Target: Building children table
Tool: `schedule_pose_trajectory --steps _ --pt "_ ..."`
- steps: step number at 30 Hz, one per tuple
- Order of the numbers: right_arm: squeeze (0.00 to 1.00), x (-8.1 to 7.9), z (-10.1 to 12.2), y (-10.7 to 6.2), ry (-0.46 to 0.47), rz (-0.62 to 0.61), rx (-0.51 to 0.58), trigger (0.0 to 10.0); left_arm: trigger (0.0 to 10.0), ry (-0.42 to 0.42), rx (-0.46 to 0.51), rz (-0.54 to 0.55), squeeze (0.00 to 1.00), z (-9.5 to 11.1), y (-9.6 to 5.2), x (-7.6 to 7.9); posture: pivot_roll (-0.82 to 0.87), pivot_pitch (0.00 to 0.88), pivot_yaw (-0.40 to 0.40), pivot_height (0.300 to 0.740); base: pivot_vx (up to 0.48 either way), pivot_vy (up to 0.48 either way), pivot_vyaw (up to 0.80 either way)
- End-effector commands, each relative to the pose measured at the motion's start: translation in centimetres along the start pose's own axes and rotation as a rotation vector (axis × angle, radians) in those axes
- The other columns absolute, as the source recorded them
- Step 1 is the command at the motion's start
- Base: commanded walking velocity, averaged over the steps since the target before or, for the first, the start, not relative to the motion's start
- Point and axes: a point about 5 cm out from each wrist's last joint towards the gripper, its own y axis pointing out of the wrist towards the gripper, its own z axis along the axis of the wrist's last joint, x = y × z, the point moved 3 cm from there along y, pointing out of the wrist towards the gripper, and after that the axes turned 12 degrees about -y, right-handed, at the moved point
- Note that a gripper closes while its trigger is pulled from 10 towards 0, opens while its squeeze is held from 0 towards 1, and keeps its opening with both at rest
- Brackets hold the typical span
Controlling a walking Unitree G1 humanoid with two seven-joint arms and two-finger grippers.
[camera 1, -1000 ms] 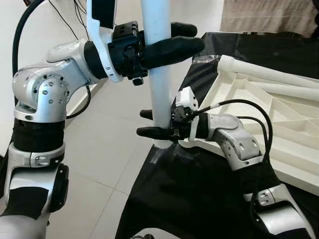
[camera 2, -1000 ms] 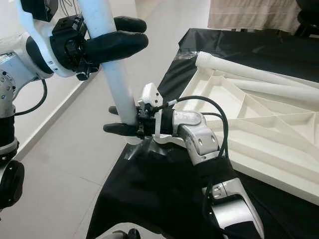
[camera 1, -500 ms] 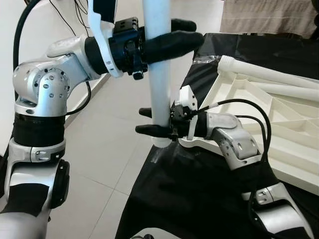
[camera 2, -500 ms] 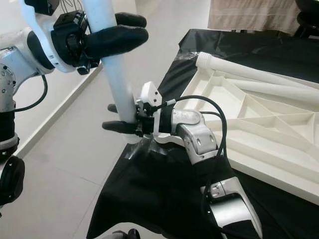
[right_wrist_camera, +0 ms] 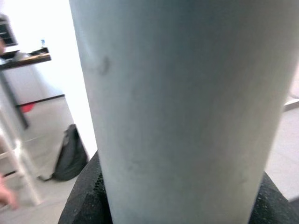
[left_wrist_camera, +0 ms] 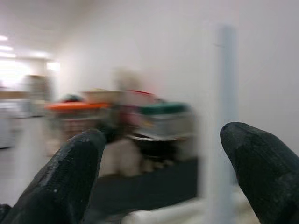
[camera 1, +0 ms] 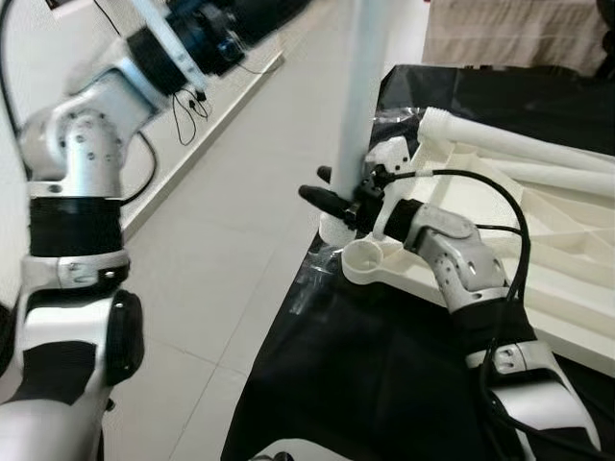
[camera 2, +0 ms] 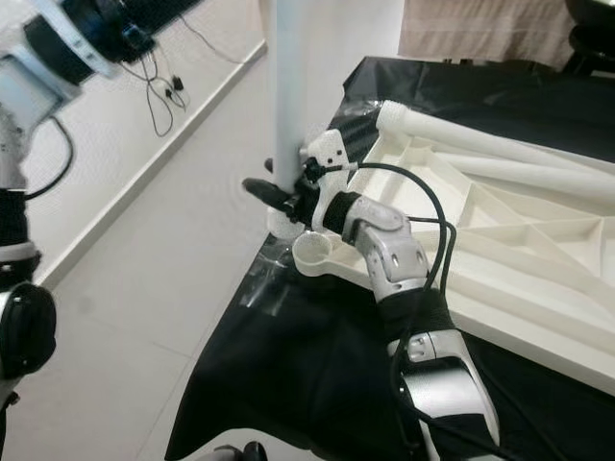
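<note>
While the right gripper (camera 1: 338, 200) clamps its black fingers around the white table leg (camera 1: 363, 96), the leg stands upright at the corner of the upturned white tabletop (camera 1: 500, 240), just beside an empty round socket (camera 1: 362, 257). From the left wrist, the left gripper (left_wrist_camera: 177, 172) is spread wide, empty. From the right wrist, the leg sits between the fingertips (right_wrist_camera: 84, 205).

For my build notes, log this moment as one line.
right gripper: shut on table leg, upright by tabletop corner socket | left gripper: open, off leg
</note>
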Motion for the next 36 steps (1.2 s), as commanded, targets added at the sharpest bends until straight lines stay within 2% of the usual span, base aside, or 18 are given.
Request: schedule_pose_trajectory --steps 1,3,6,8,11,12,14,15,16,17,18,20,21,23,26,31,33,36 --pt "0.0 0.0 0.4 0.4 -0.001 -0.011 0.024 0.0 10.0 0.064 0.042 0.044 1.0 1.6 -1.0 -0.1 -0.05 0.182 0.062 0.74 0.0 0.0 0.0" --pt "0.0 1.0 0.8 0.2 0.021 -0.073 0.055 0.0 10.0 0.115 0.087 0.133 1.0 3.0 -1.9 -0.6 -0.04 0.181 0.062 0.74 0.0 0.0 0.0" --pt "0.0 1.0 0.8 0.2 0.021 -0.073 0.055 0.0 10.0 0.115 0.087 0.133 1.0 3.0 -1.9 -0.6 -0.04 0.181 0.062 0.74 0.0 0.0 0.0" --pt "0.0 1.9 1.4 0.0 0.045 -0.142 0.099 0.0 10.0 0.159 0.116 0.233 1.0 3.7 -2.7 -1.4 -0.04 0.175 0.067 0.74 0.0 0.0 0.0" --pt "0.0 2.4 1.7 0.0 0.057 -0.184 0.123 0.0 10.0 0.168 0.118 0.277 1.0 3.5 -3.1 -1.8 -0.04 0.173 0.071 0.74 0.0 0.0 0.0" --pt "0.0 2.9 1.9 -0.1 0.066 -0.225 0.139 0.0 10.0 0.162 0.099 0.289 0.0 2.7 -3.5 -1.9 -0.04 0.172 0.072 0.74 0.0 0.0 0.0" --pt "0.0 2.9 1.9 -0.1 0.066 -0.225 0.139 0.0 10.0 0.162 0.099 0.289 0.0 2.7 -3.5 -1.9 -0.04 0.172 0.072 0.74 0.0 0.0 0.0" --pt "0.0 3.2 2.0 -0.2 0.07 -0.259 0.149 0.0 10.0 0.132 0.065 0.275 0.0 1.2 -3.9 -1.6 -0.05 0.174 0.073 0.74 0.0 0.0 0.0" --pt "0.0 3.5 2.0 -0.3 0.069 -0.279 0.147 1.6 10.0 0.099 0.015 0.242 0.0 -0.9 -4.3 -0.9 -0.05 0.176 0.072 0.74 0.0 0.0 0.0" --pt "0.0 3.5 2.0 -0.3 0.069 -0.279 0.147 1.6 10.0 0.099 0.015 0.242 0.0 -0.9 -4.3 -0.9 -0.05 0.176 0.072 0.74 0.0 0.0 0.0" --pt "0.0 3.6 1.8 -0.4 0.063 -0.296 0.135 10.0 10.0 0.064 -0.078 0.205 0.0 -4.4 -5.3 0.4 -0.04 0.18 0.07 0.74 0.0 0.0 0.0" --pt "0.0 3.6 1.7 -0.4 0.06 -0.301 0.128 10.0 10.0 0.059 -0.114 0.203 0.0 -5.8 -5.7 1.0 -0.04 0.18 0.07 0.74 0.0 0.0 0.0" --pt "0.0 3.6 1.5 -0.3 0.06 -0.303 0.124 10.0 10.0 0.032 -0.145 0.222 0.0 -7.4 -6.3 1.4 -0.04 0.184 0.069 0.74 0.0 0.0 0.0" --pt "0.0 3.6 1.5 -0.3 0.06 -0.303 0.124 10.0 10.0 0.032 -0.145 0.222 0.0 -7.4 -6.3 1.4 -0.04 0.184 0.069 0.74 0.0 0.0 0.0" --pt "0.0 3.5 1.2 -0.2 0.054 -0.316 0.111 10.0 10.0 0.018 -0.271 0.296 0.0 -12.8 -8.2 2.7 -0.03 0.189 0.065 0.74 0.0 0.0 0.0" --pt "0.0 3.4 1.1 -0.1 0.057 -0.326 0.113 10.0 10.0 0.079 -0.34 0.369 0.0 -15.0 -9.1 2.7 -0.02 0.196 0.063 0.74 0.0 0.0 0.0" --pt "0.0 3.0 0.9 0.1 0.065 -0.329 0.119 10.0 10.0 0.117 -0.386 0.487 0.0 -16.9 -10.8 2.5 -0.02 0.216 0.065 0.74 0.0 0.0 0.0" --pt "0.0 2.6 0.8 0.1 0.067 -0.327 0.124 10.0 10.0 0.134 -0.418 0.561 0.0 -18.0 -12.2 3.0 -0.01 0.228 0.067 0.74 0.0 0.0 0.0"
